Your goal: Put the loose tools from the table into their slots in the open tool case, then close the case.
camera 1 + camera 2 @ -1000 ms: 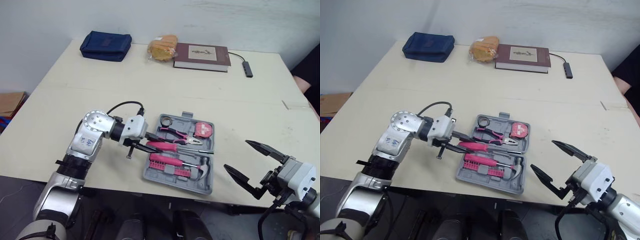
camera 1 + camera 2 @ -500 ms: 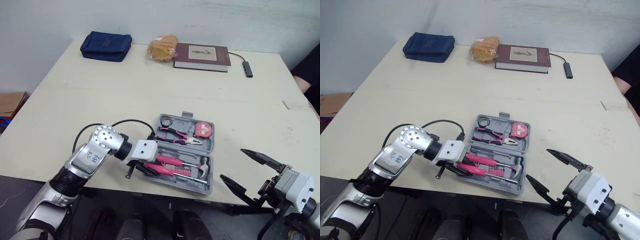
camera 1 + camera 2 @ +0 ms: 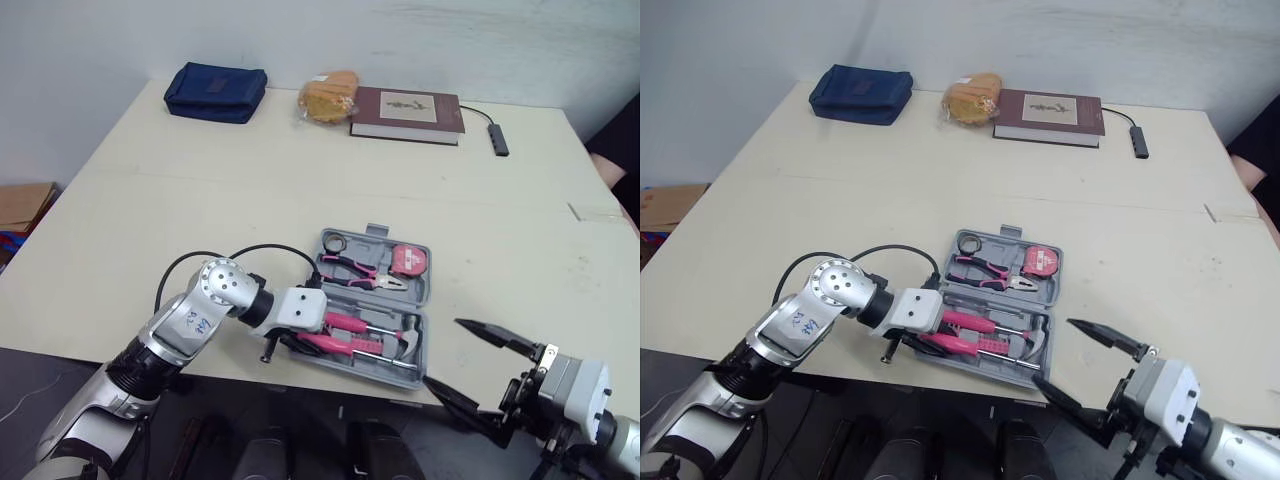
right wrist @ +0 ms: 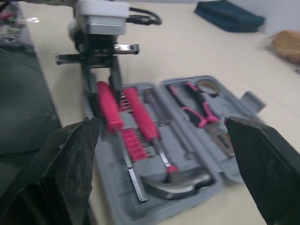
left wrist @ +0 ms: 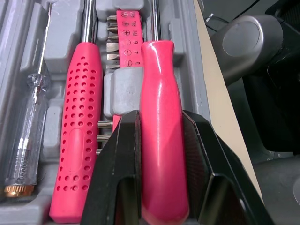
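Note:
The grey tool case (image 3: 412,372) lies open near the table's front edge. It holds pink-handled pliers (image 3: 352,269), a tape measure (image 3: 405,260), a bit rack (image 5: 125,36) and a hammer with a dotted pink handle (image 5: 78,117). My left gripper (image 3: 298,340) is at the case's near-left corner, shut on a smooth pink-handled screwdriver (image 5: 161,131). This screwdriver lies along the near row beside the bit rack. My right gripper (image 3: 441,351) hangs open over the table's front edge, right of the case, its fingers (image 4: 70,164) wide apart.
At the table's far side lie a blue pouch (image 3: 213,92), a bagged bread roll (image 3: 325,95), a brown book (image 3: 405,112) and a dark adapter with cable (image 3: 498,140). The table's front edge (image 3: 230,365) runs just below the case.
My left gripper carried the smooth pink screwdriver from the case's middle down to its near row. The right gripper moved a little nearer, over the table's front edge.

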Motion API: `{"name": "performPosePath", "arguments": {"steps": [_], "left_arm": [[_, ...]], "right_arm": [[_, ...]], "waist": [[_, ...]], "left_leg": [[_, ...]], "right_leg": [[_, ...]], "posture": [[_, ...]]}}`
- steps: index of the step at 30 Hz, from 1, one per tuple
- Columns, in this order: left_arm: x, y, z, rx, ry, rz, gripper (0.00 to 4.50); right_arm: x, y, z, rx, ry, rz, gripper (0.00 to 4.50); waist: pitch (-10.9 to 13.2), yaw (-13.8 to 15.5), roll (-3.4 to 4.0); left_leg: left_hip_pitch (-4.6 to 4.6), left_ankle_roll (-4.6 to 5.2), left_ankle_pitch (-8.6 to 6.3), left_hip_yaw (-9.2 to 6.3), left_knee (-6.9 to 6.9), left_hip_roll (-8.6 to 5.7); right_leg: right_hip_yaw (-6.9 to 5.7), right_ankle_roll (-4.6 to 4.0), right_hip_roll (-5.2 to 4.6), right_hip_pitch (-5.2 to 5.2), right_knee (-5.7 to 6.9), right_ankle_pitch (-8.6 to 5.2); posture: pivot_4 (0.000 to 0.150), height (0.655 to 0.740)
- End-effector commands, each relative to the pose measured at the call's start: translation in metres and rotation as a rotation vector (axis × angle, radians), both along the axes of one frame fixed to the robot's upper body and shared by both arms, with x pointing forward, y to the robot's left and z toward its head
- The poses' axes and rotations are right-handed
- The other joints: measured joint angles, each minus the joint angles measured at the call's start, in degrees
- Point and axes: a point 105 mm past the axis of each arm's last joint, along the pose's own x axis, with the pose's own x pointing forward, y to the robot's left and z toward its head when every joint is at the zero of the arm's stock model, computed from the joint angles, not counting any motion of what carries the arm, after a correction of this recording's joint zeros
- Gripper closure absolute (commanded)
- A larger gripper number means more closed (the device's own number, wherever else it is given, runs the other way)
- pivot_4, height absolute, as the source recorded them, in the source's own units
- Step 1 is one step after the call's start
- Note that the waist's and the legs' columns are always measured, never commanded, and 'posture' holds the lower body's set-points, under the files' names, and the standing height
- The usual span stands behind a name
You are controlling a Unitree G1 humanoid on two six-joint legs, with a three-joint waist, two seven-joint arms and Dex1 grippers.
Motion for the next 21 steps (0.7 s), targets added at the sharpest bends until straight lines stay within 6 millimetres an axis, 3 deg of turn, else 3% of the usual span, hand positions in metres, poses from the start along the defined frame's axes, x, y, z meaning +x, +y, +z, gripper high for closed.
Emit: {"name": "performPosePath", "arguments": {"steps": [1,10,11,16,21], "left_arm": [[-0.001,-0.003,-0.001,0.013,-0.020,-0.014,3.96],[-0.009,-0.013,0.000,-0.008,0.032,-0.040,3.96],[-0.009,-0.015,0.003,-0.029,0.029,-0.041,2.91],[-0.012,-0.027,0.026,-0.202,0.044,-0.086,0.92],[-0.019,-0.023,0.048,-0.360,0.096,-0.189,0.92]], "right_arm": [[-0.003,0.000,0.006,-0.004,-0.030,-0.004,0.00],[-0.003,-0.006,0.003,-0.004,-0.020,-0.036,0.00],[-0.003,-0.007,0.002,-0.005,-0.017,-0.039,0.00],[-0.003,-0.009,0.000,-0.003,-0.011,-0.050,0.00],[-0.003,-0.011,-0.003,-0.006,-0.008,-0.059,0.00]], "waist": [[0.0,0.1,0.00],[0.0,0.9,0.00],[0.0,1.0,0.00],[0.0,1.2,0.00],[0.0,0.8,0.04]], "left_leg": [[0.01,0.00,0.00,0.00,0.01,0.00],[0.00,0.02,-0.01,-0.02,0.01,0.00],[0.00,0.03,-0.02,-0.01,0.01,0.00],[-0.03,0.05,-0.03,-0.02,0.01,0.00],[-0.02,0.02,-0.02,-0.04,0.02,0.01]], "right_leg": [[0.00,0.00,0.00,0.02,-0.01,0.00],[-0.01,0.00,-0.01,0.02,-0.04,0.00],[-0.01,0.00,-0.02,0.02,-0.05,0.00],[-0.01,-0.01,-0.01,0.00,-0.08,-0.01],[-0.04,-0.02,0.00,-0.01,-0.05,-0.01]], "posture": [[0.150,0.7400],[0.150,0.7400],[0.150,0.7400],[0.150,0.7400],[0.150,0.7400]]}}
